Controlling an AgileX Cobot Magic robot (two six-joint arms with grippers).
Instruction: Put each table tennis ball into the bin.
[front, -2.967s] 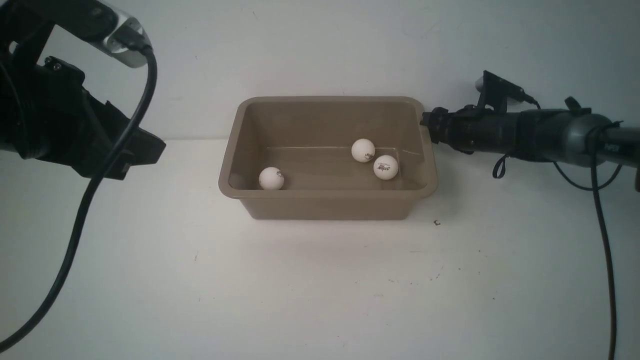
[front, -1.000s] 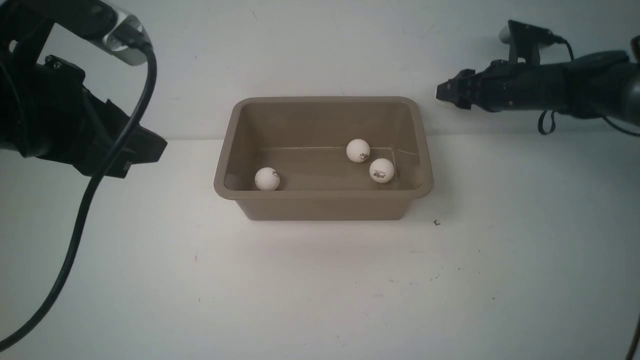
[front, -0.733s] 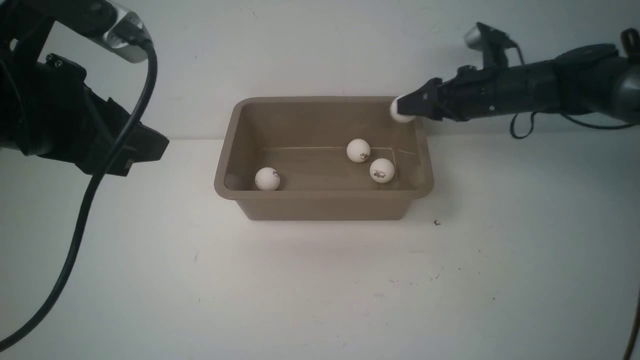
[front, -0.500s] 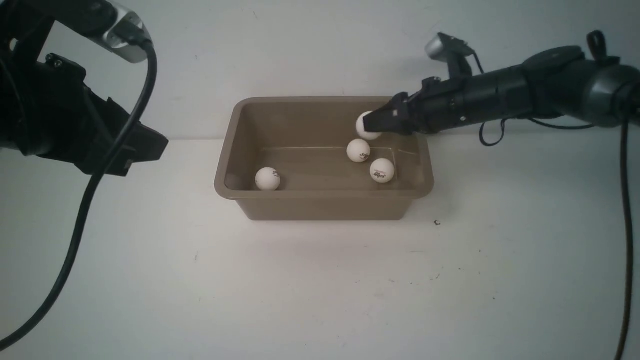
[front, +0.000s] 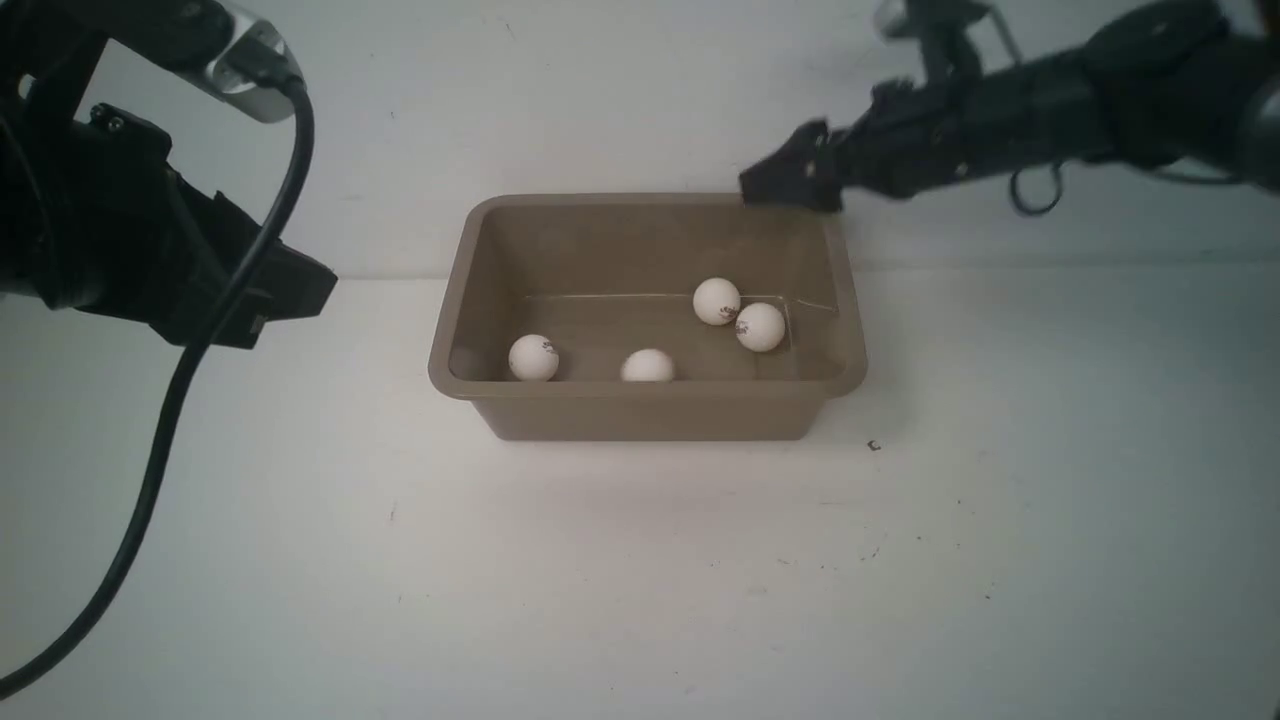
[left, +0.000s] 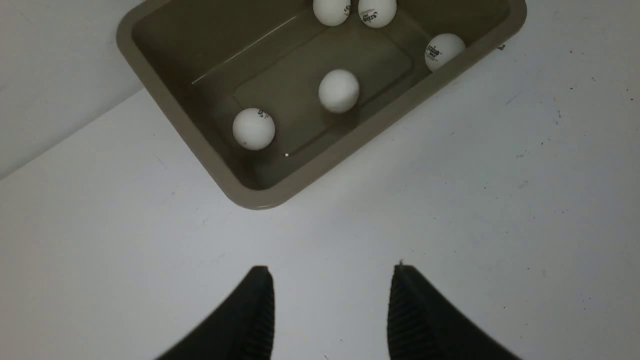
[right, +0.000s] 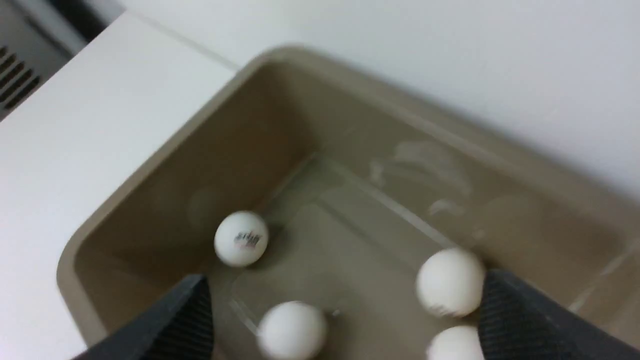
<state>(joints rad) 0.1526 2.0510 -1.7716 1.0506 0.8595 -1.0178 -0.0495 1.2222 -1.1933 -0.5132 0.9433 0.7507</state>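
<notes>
The white counter (front: 640, 580) carries the taupe bin (front: 650, 410), which sits toward the far side, close to the pale wall (front: 620, 90). The left arm (front: 110, 230) hangs off to the bin's left, above the counter. The left fingers (left: 256, 315) stand apart with nothing between them. The right arm (front: 1050, 90) reaches in from the right, and the right fingers (right: 520, 325) are spread wide and empty above the bin's far right corner. The table tennis balls (left: 253, 128) all lie inside the bin. The left wrist view shows five: two touching right of centre, one against the near wall, one blurred mid-floor and one near the left end. The front view shows only four
</notes>
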